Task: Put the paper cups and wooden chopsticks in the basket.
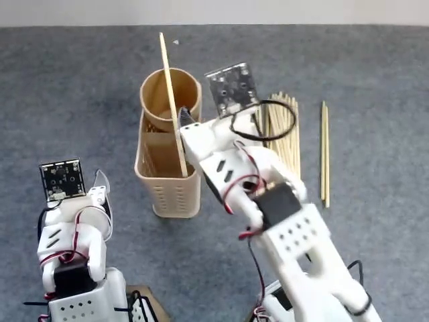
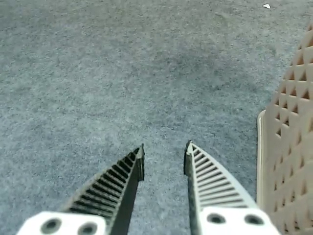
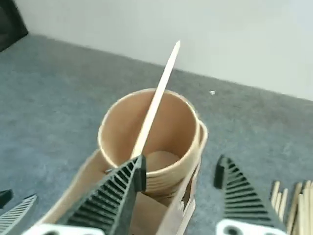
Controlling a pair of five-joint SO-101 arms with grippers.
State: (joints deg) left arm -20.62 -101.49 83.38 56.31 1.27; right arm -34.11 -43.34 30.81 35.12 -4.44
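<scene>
A beige slotted basket (image 1: 175,191) stands mid-table with a paper cup (image 1: 171,94) upright in its far end. One wooden chopstick (image 1: 171,94) is slanted above the basket, reaching across the cup. My right gripper (image 1: 185,126) hovers over the basket, open; in the right wrist view the chopstick (image 3: 155,100) rises beside one finger (image 3: 124,188) of that gripper (image 3: 178,171), over the cup (image 3: 146,137), and nothing is clamped. My left gripper (image 2: 164,156) is open over bare carpet near the basket's wall (image 2: 288,147).
A pile of several loose chopsticks (image 1: 285,127) lies right of the basket, partly under the right arm. Two more chopsticks (image 1: 325,154) lie farther right. The left arm (image 1: 70,228) sits at the front left, on grey carpet (image 1: 80,100).
</scene>
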